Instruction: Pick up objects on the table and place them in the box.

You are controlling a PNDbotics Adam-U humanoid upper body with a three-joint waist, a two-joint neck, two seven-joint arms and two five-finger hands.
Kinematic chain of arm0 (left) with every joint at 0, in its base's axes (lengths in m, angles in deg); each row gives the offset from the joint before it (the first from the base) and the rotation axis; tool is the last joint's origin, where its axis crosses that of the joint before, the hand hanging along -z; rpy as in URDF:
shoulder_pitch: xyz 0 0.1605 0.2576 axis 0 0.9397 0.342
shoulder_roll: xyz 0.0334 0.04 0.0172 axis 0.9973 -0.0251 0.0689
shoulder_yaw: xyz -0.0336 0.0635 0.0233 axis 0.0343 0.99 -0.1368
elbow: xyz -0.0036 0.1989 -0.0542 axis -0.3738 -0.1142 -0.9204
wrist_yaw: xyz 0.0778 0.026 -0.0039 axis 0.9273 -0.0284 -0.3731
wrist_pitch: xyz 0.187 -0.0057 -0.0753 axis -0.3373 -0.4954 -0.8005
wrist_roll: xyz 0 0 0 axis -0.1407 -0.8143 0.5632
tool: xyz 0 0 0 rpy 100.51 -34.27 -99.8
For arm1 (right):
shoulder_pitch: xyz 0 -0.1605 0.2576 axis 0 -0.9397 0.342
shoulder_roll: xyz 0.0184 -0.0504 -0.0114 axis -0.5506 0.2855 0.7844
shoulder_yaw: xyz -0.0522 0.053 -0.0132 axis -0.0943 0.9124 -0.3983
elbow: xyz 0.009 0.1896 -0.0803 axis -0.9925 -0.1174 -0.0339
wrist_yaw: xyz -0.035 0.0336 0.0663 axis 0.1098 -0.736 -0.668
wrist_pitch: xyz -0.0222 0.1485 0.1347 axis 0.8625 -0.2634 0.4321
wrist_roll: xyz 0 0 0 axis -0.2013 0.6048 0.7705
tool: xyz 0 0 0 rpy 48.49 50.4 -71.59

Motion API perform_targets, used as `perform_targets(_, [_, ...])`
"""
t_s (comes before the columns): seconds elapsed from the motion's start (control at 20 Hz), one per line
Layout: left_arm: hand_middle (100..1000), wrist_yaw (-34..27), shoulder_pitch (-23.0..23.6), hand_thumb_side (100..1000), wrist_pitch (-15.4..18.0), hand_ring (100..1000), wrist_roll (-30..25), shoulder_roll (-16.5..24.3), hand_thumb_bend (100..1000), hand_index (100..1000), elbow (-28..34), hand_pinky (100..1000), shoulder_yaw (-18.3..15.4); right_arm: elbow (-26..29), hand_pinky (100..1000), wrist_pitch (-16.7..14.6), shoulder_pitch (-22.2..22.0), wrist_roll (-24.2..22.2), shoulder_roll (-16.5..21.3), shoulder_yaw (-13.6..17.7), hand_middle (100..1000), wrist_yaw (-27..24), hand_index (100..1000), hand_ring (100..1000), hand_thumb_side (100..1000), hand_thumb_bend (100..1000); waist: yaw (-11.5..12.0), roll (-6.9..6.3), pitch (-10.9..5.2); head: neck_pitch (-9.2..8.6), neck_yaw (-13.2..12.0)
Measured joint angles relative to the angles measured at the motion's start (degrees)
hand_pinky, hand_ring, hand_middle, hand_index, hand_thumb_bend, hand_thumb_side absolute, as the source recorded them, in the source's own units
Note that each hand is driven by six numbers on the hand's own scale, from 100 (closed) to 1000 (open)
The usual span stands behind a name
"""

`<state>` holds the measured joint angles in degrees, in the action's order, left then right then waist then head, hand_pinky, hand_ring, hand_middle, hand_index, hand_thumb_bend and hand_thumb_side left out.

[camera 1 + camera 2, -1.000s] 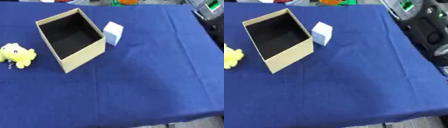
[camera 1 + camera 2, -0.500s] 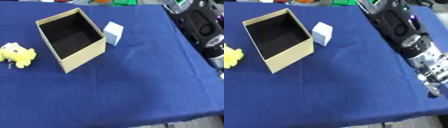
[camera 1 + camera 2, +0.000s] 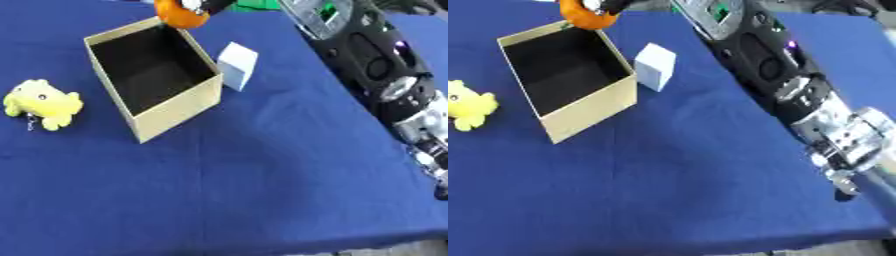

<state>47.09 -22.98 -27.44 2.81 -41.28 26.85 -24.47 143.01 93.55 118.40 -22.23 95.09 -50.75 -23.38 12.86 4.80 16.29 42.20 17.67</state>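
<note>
Since earlier, right arm had swung in across the table's right side, reaching to the far edge. Right hand sat at the top, by the box's far corner, fingers curled on an orange ball. White cube stood just right of the box. Yellow plush lay left of it. Left hand wasn't visible.
</note>
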Motion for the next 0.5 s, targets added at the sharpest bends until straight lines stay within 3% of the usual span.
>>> perform_targets(0.5, [725, -0.1, -0.1, 1000, 0.1, 836, 0.1, 0.0, 584, 827, 0.0, 596, 0.0, -1.5, 754, -0.4, -1.7, -2.3, -1.3, -2.9, 683, 1.8, 765, 818, 202, 100, 0.3, 0.01, 0.02, -0.49, -0.7])
